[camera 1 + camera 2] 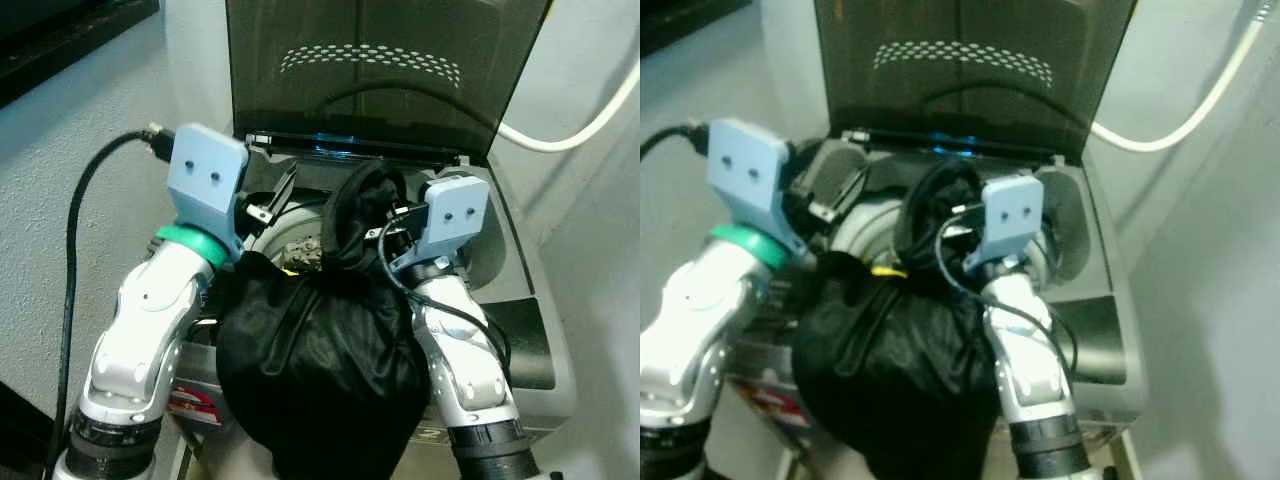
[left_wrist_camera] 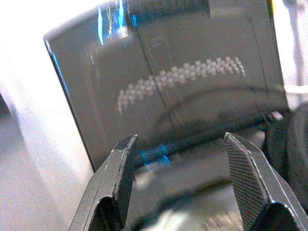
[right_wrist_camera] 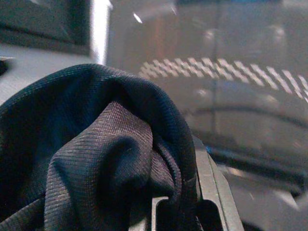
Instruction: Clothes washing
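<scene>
Washing machine (image 1: 520, 290): a top-loading machine is occupying the centre of the head views, its dark tinted lid (image 1: 380, 70) standing raised across the upper centre and its drum opening (image 1: 300, 235) lying exposed below it.

Black garment (image 1: 320, 350): a large dark bundle of cloth is sagging across the lower centre of the frame, draping over the front edge of the machine, while an upper fold is rising above the drum opening just beside the right wrist.

Right gripper (image 1: 385, 232): it is sitting at centre frame over the drum opening; its wrist view is showing ribbed dark fabric bunched tightly over one finger (image 3: 211, 192), so it appears to be closed on that upper fold.

Left gripper (image 2: 185, 178): it is hovering at the left of the opening with its fingers spread wide and nothing between them, pointing toward the lid.

Hose (image 1: 570, 125): a pale hose is crossing the upper right of the frame.

Handling, as judged: the cloth is looking soft, limp and fairly light, neither fragile nor slippery, though bulky enough to snag on the rim.

Suggested hold, as judged: a thick gathered fold near the hanging mass is offering the empty gripper the surest purchase.
</scene>
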Robot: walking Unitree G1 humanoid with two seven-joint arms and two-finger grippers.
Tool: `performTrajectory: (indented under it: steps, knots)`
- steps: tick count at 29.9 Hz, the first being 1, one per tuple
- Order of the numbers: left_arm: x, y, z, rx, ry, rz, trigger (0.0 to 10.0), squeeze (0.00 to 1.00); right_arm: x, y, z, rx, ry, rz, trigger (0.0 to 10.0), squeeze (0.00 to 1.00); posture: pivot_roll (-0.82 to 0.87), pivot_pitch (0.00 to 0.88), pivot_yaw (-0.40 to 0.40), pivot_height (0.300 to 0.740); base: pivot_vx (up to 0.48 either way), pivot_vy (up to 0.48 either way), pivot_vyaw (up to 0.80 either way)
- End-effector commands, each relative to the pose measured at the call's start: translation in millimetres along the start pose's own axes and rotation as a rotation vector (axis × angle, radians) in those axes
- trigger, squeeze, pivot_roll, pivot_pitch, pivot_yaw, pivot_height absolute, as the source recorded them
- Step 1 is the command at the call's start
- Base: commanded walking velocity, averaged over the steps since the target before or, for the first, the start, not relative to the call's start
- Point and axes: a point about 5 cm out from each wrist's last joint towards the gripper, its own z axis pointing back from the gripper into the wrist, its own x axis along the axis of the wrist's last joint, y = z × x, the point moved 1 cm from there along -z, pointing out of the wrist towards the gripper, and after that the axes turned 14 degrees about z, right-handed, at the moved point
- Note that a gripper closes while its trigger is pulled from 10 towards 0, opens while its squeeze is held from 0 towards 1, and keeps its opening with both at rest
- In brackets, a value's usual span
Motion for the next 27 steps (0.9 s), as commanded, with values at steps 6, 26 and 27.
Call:
performTrajectory:
  steps: [6, 26, 27]
  knots:
    - [11.6, -0.4, -12.9, -0.031, -0.053, 0.017, 10.0, 0.00, 46.4, 1.1, -26.4, 0.029, -0.205, -0.031, 10.0, 0.00, 0.07, 0.066, 0.035, 0.740, 0.000, 0.000, 0.00]
    - [-6.3, 3.6, 2.7, 0.011, 0.017, 0.074, 10.0, 0.00, 28.0, -0.2, -16.7, 0.014, -0.133, -0.052, 10.0, 0.00, 0.08, 0.066, 0.027, 0.740, 0.000, 0.264, 0.00]
    - [-6.3, 3.6, 2.7, 0.011, 0.017, 0.074, 10.0, 0.00, 28.0, -0.2, -16.7, 0.014, -0.133, -0.052, 10.0, 0.00, 0.08, 0.066, 0.027, 0.740, 0.000, 0.000, 0.00]
